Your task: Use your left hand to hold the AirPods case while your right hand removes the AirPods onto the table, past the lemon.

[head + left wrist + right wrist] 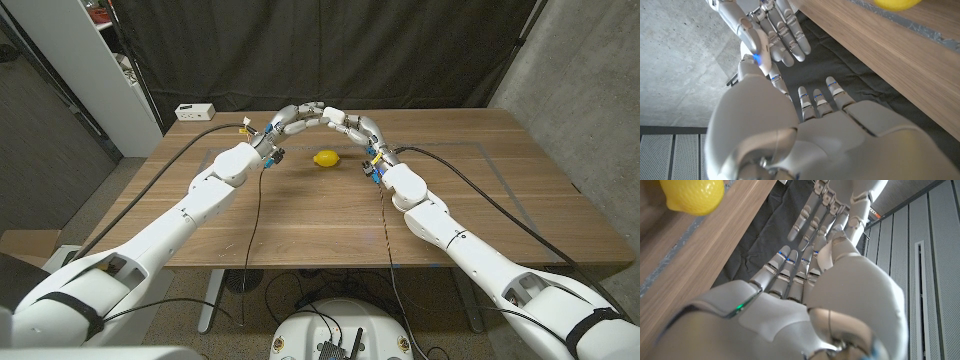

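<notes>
Beyond the yellow lemon (325, 158) on the wooden table (330, 215), the left hand (290, 120) and right hand (350, 125) meet fingertip to fingertip, likely for the handover. The white AirPods case is visible between them, most likely gripped by the right hand; I cannot tell the left hand's grip.

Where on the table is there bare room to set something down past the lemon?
Bare wood lies either side of the lemon and along the table's near edge between the arms. Past the lemon it is bare too: the left hand and right hand meet above the table there. A white box sits at the far-left corner.
</notes>
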Tool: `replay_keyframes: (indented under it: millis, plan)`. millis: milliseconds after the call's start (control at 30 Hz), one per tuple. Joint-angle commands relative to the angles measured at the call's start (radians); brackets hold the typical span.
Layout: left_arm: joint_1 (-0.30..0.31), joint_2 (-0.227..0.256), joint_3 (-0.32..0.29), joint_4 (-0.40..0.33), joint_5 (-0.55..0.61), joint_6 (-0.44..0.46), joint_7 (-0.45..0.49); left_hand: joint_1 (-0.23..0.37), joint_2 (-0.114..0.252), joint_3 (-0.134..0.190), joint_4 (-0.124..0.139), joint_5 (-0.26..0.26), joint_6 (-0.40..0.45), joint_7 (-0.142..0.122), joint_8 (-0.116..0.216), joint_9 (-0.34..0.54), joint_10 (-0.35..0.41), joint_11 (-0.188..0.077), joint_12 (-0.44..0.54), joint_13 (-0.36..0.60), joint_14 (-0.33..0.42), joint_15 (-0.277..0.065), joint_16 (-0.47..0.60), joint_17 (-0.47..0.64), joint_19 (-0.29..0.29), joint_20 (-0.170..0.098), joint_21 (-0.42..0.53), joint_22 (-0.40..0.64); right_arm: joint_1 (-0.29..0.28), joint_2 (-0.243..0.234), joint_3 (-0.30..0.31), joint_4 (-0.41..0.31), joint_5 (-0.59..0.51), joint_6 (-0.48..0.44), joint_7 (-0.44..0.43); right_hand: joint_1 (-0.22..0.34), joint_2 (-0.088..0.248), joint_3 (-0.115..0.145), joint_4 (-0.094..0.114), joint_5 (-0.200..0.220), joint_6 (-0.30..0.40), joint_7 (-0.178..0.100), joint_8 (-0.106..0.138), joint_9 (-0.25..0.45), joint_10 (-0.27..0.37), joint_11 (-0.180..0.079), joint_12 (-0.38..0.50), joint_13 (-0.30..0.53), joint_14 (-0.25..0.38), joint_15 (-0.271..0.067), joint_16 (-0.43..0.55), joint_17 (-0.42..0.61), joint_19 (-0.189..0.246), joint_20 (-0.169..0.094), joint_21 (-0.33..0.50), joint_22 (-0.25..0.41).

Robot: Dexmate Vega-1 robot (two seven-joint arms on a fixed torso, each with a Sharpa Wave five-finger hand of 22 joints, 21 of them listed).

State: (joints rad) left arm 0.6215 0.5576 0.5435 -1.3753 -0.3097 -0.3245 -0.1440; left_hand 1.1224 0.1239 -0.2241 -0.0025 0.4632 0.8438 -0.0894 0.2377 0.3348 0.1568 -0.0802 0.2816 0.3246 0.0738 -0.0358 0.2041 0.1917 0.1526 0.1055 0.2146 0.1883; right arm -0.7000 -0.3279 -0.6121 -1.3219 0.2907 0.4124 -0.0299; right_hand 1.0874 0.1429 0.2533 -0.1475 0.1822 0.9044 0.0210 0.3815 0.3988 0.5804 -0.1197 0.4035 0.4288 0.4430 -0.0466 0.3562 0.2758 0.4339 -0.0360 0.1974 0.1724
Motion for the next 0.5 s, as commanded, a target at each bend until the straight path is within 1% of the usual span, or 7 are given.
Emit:
replay_keyframes:
  millis: [33, 133, 167, 300, 367, 400, 500]
  plan:
    - [-0.020, 0.011, 0.003, 0.011, -0.016, 0.020, -0.038, -0.015, -0.003, -0.014, 0.005, -0.001, 0.015, 0.028, -0.001, -0.003, 0.008, 0.016, 0.005, 0.000, 0.006, 0.003, 0.004, 0.003, 0.004, 0.009, 0.003, 0.005, 0.015, -0.015, -0.007, 0.000, -0.012, -0.022, 0.008, 0.001, -0.002, -0.006, 0.000, 0.004, 0.093, -0.093, 0.006, 0.004, 0.035, -0.043, -0.003, 0.002, -0.006, -0.180, 0.005, 0.005, -0.005, 0.001, -0.002, 0.001]
    - [-0.022, 0.024, 0.003, -0.004, -0.014, 0.044, -0.042, -0.016, 0.003, -0.017, 0.009, -0.001, 0.032, 0.047, 0.002, -0.006, 0.015, 0.019, 0.007, -0.001, 0.010, 0.004, 0.005, 0.004, 0.004, 0.010, 0.003, 0.005, 0.019, -0.020, -0.009, 0.001, -0.024, -0.023, 0.004, 0.003, -0.001, -0.008, 0.001, 0.005, 0.092, -0.095, 0.005, 0.005, 0.031, -0.048, -0.005, 0.004, -0.008, -0.181, 0.005, 0.005, -0.006, 0.000, -0.002, 0.001]
    - [-0.022, 0.028, 0.003, -0.009, -0.013, 0.052, -0.043, -0.016, 0.005, -0.017, 0.010, -0.001, 0.038, 0.048, 0.004, -0.006, 0.017, 0.017, 0.007, -0.002, 0.011, 0.004, 0.005, 0.004, 0.004, 0.011, 0.003, 0.005, 0.020, -0.021, -0.008, 0.002, -0.024, -0.022, 0.004, 0.004, 0.000, -0.009, 0.001, 0.005, 0.091, -0.096, 0.005, 0.006, 0.031, -0.050, -0.005, 0.004, -0.008, -0.181, 0.005, 0.005, -0.006, 0.000, -0.002, 0.001]
    - [-0.020, 0.041, 0.006, -0.030, -0.002, 0.078, -0.035, -0.005, 0.018, -0.013, 0.009, -0.001, 0.066, 0.066, 0.014, -0.002, 0.032, 0.017, 0.011, -0.004, 0.019, 0.006, 0.006, 0.004, 0.005, 0.014, 0.004, 0.005, 0.023, -0.021, -0.007, 0.008, -0.030, -0.016, 0.000, 0.005, 0.001, -0.012, 0.001, 0.005, 0.090, -0.098, 0.004, 0.007, 0.030, -0.055, -0.006, 0.005, -0.009, -0.181, 0.006, 0.005, -0.008, -0.001, -0.003, 0.001]
    - [-0.015, 0.043, 0.004, -0.037, 0.000, 0.080, -0.027, 0.027, 0.036, 0.000, -0.002, -0.002, 0.090, 0.051, 0.023, 0.003, 0.040, 0.008, 0.012, -0.007, 0.028, 0.003, 0.007, 0.004, 0.006, 0.016, 0.006, 0.006, 0.025, -0.021, -0.007, 0.011, -0.033, -0.014, -0.001, 0.006, 0.001, -0.012, 0.001, 0.006, 0.091, -0.098, 0.003, 0.007, 0.031, -0.055, -0.006, 0.006, -0.009, -0.181, 0.006, 0.006, -0.008, -0.001, -0.002, 0.001]
    - [-0.013, 0.043, 0.003, -0.039, 0.002, 0.080, -0.023, 0.037, 0.041, 0.004, -0.006, -0.004, 0.104, 0.049, 0.028, 0.005, 0.049, 0.000, 0.014, -0.008, 0.033, -0.001, 0.008, 0.003, 0.008, 0.016, 0.006, 0.006, 0.026, -0.022, -0.007, 0.012, -0.034, -0.014, -0.002, 0.007, 0.001, -0.013, 0.002, 0.006, 0.091, -0.100, 0.003, 0.007, 0.031, -0.055, -0.006, 0.006, -0.010, -0.181, 0.006, 0.006, -0.009, -0.002, -0.003, 0.001]
    - [-0.004, 0.039, -0.001, -0.039, 0.004, 0.069, -0.006, 0.061, 0.052, 0.017, -0.013, -0.010, 0.133, 0.026, 0.040, 0.012, 0.062, -0.014, 0.017, -0.011, 0.044, -0.010, 0.010, 0.003, 0.010, 0.017, 0.008, 0.007, 0.028, -0.024, -0.006, 0.015, -0.035, -0.017, -0.002, 0.007, 0.002, -0.015, 0.002, 0.006, 0.091, -0.100, 0.003, 0.007, 0.032, -0.056, -0.006, 0.006, -0.010, -0.181, 0.006, 0.006, -0.009, -0.002, -0.002, 0.001]
